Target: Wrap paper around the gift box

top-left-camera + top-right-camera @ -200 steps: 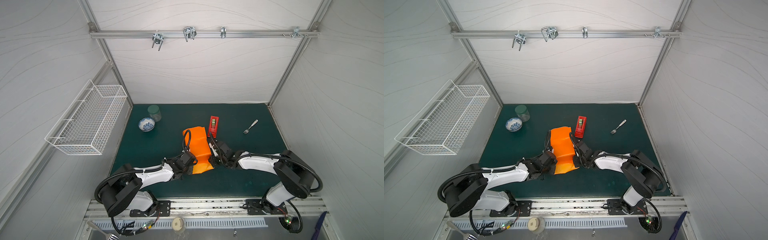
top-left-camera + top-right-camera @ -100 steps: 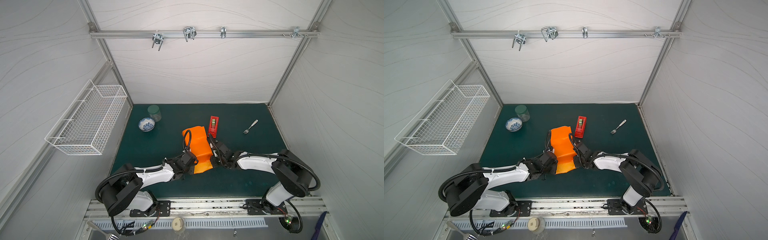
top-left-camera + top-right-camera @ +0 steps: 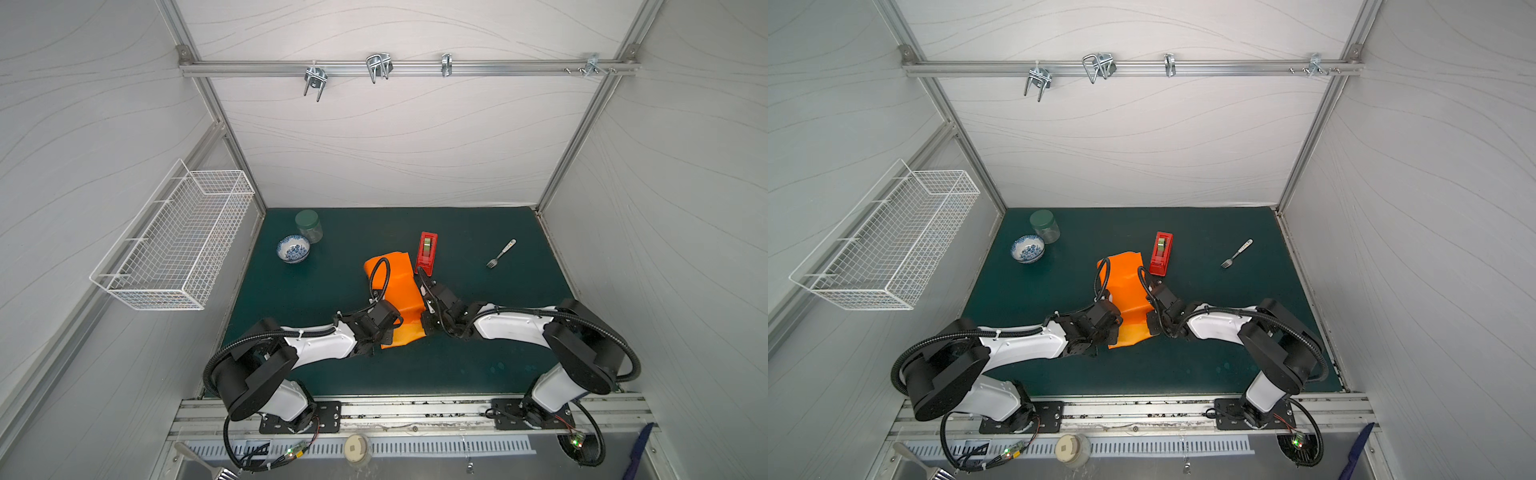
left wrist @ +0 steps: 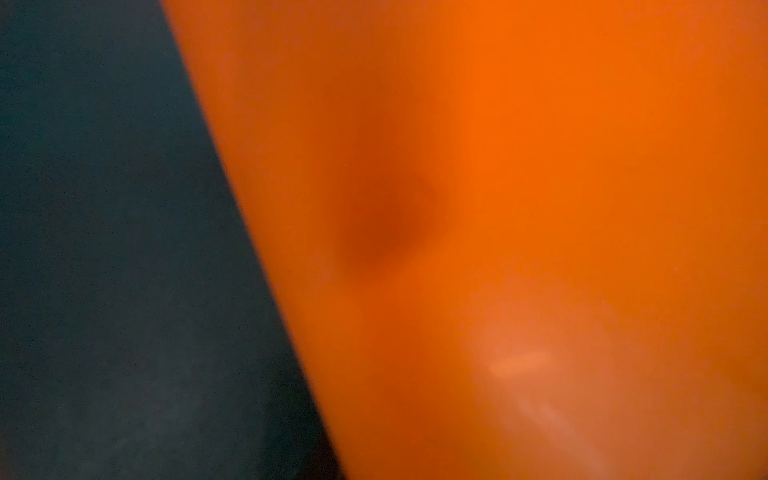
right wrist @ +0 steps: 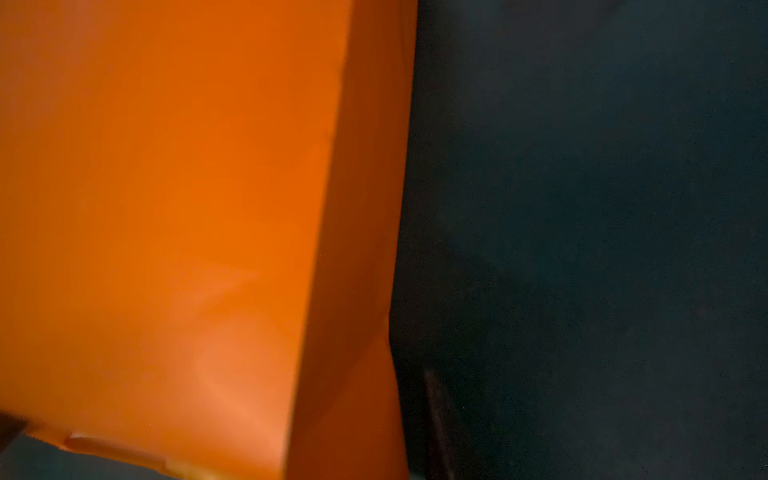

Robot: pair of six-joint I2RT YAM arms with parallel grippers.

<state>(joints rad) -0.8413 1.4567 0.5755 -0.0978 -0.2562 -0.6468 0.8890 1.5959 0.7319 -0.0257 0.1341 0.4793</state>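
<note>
The orange paper point(image 3: 400, 286) lies folded into a long parcel in the middle of the green mat in both top views point(image 3: 1128, 286). The gift box is hidden under it. My left gripper point(image 3: 392, 330) presses against the parcel's near left side, and my right gripper point(image 3: 424, 321) against its near right side. Both sets of fingertips are hidden under the wrists. The left wrist view shows only blurred paper point(image 4: 498, 208) beside mat. In the right wrist view the paper point(image 5: 166, 208) has a folded side face, with a dark blurred finger point(image 5: 434, 415) beside it.
A red tape dispenser point(image 3: 427, 253) stands just behind the paper's far right corner. A fork point(image 3: 500, 254) lies further right. A blue-patterned bowl point(image 3: 293, 248) and a green-lidded jar point(image 3: 309, 225) sit at the back left. A white wire basket point(image 3: 178, 237) hangs on the left wall.
Both grippers have stayed at the near end of the paper, one on each side. The parcel has barely moved.
</note>
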